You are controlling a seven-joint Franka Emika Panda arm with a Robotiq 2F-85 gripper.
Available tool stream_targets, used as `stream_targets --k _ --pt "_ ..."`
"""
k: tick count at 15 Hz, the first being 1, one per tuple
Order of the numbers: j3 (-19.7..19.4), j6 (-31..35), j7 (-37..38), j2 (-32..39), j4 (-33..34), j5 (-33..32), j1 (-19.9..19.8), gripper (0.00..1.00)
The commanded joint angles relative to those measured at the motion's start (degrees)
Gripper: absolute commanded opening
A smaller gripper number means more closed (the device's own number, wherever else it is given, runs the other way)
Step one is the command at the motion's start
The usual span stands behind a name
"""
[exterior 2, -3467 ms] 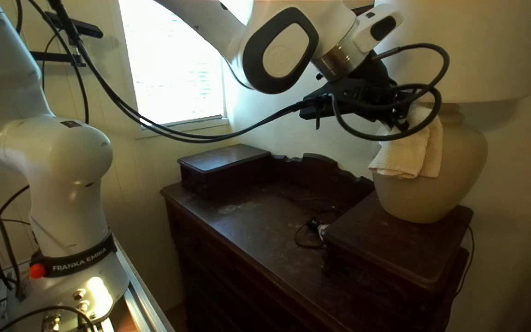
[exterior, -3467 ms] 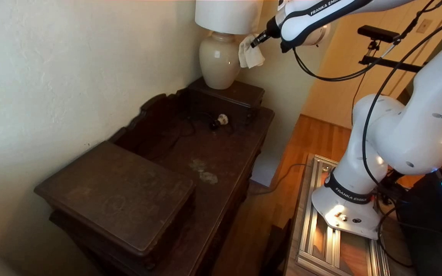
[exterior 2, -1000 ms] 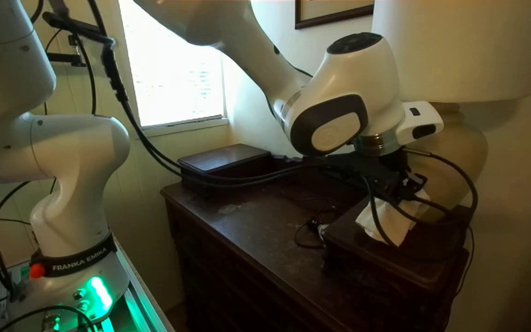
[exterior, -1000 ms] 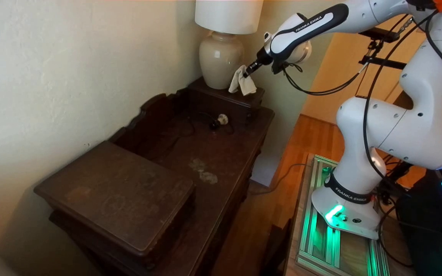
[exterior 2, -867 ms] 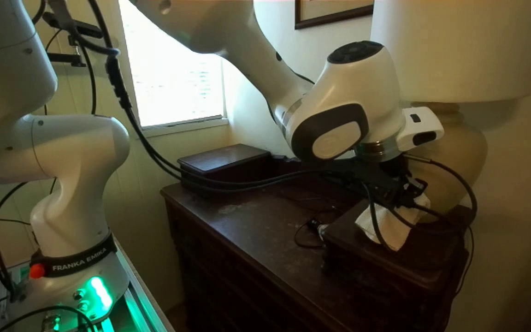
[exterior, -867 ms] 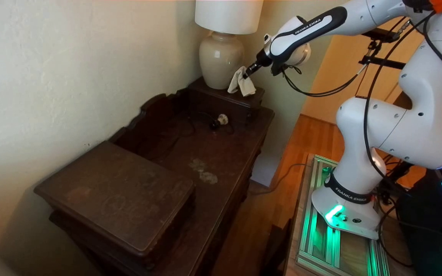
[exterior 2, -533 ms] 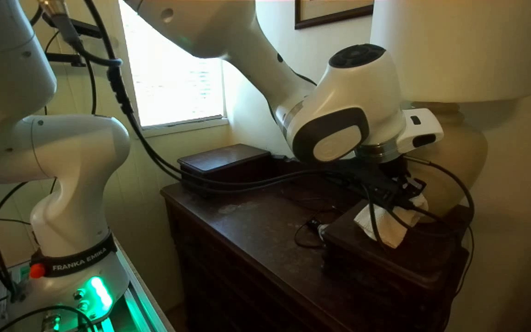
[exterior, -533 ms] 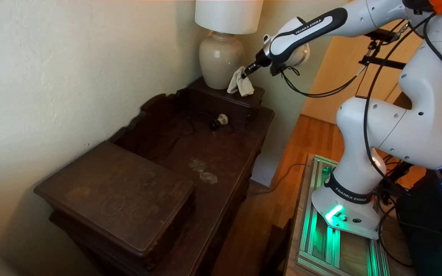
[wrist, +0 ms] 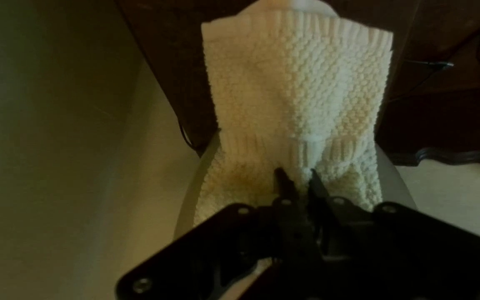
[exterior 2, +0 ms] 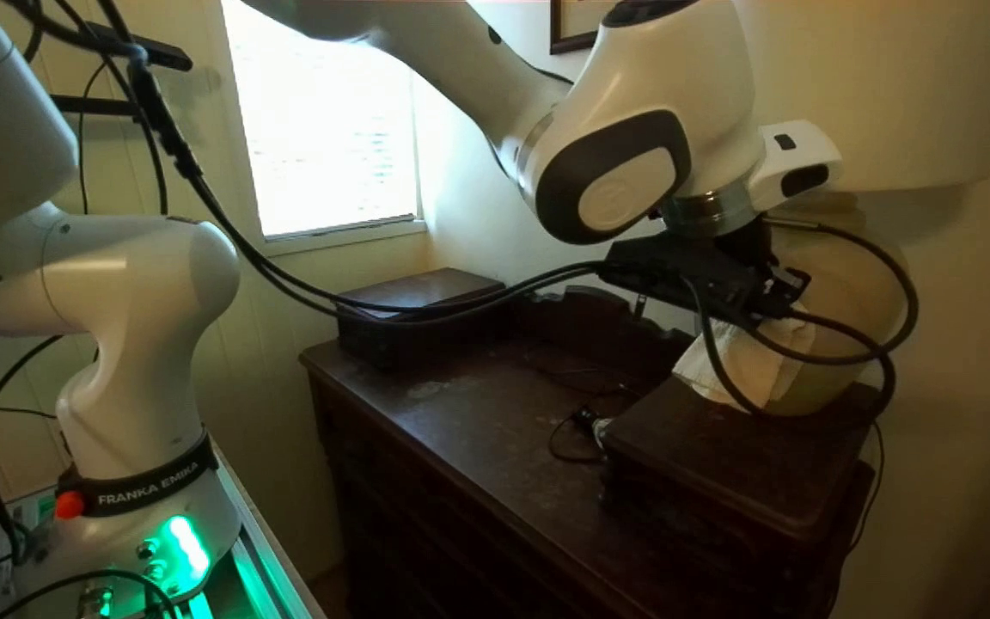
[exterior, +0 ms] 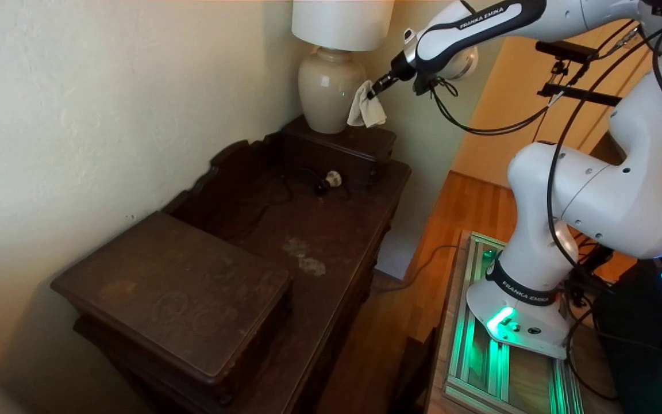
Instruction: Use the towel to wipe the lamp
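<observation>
Lifted higher than it was a moment earlier, the towel hangs from the black tool of a white robot arm, which has risen along with it. Both fingers are clamped together on the cloth, pinching it into folds, with the rest draping loose below. Its nubby weave fills the middle of the wrist view, where the cream base of the lamp shows past either edge of the towel. In both exterior views the cloth overlaps the lower part of that rounded base; whether the two touch cannot be told. Standing upright, its white shade cropped at the top, the lamp rests on a raised box at one end of a dark wooden desk. A second raised box sits at the opposite end, its top scuffed, and a small pale object with a dark end lies on the desk between the two. A green light glows at the foot of the arm, and in an exterior view a bright window stands behind it.
</observation>
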Motion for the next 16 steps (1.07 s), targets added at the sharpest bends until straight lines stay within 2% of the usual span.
stream_targets --k 1,6,9,14,16 --pt "5.67 -0.09 -0.5 0.36 0.5 0.89 -5.19 0.03" --pt "9.54 -0.45 -1.16 1.64 3.1 1.28 -9.12 0.03" --pt "9.01 -1.16 -1.64 2.45 5.26 1.39 -9.53 0.03" --pt "5.47 -1.19 -3.24 1.49 8.94 0.9 -5.73 0.03" --pt "3.09 -1.22 -2.85 0.48 10.67 0.11 -2.85 0.03"
